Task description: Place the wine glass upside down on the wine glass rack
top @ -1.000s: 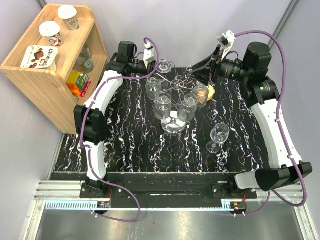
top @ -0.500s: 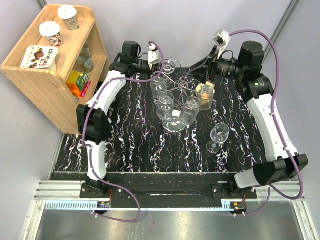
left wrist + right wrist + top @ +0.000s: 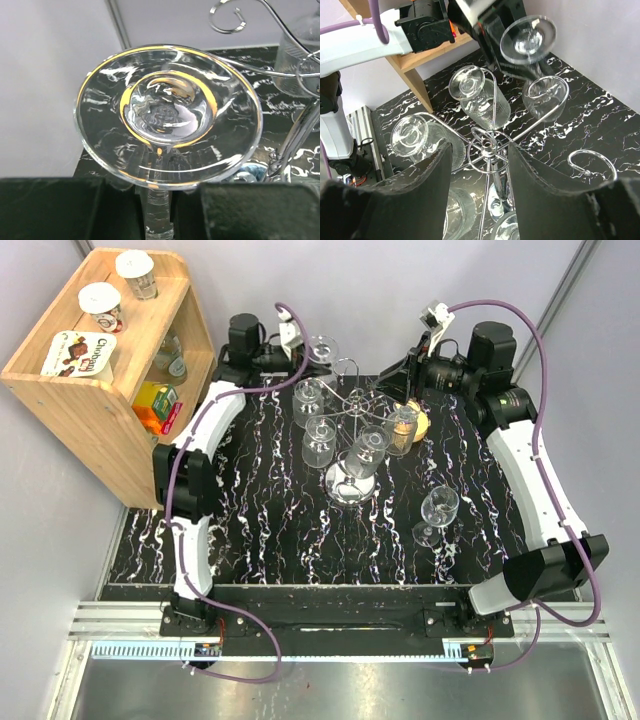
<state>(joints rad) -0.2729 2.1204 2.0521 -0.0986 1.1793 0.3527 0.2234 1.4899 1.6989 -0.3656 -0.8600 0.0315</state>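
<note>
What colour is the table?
The table is black with white marbled streaks, clearest from the top camera.

Left pincer [image 3: 161,210] clamped shut, right pincer [image 3: 479,152] parted, both stretched far forward.

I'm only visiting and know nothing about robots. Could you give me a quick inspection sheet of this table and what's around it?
Surface: black marbled table; nothing spilled seen.
Job's things: wine glass rack stands mid-table, several glasses hung on it foot-up; wine glass held foot-up by the rack's far side, not yet hung.
Clutter: one spare glass upright right of the rack; a yellowish thing behind it, unclear.
Claws: left claw shut on the wine glass's stem; right claw open, fingers either side of the rack's top.
Cables: purple cables loop along both arms.
Surroundings: wooden shelf with cups and packets, left; grey walls.
</note>
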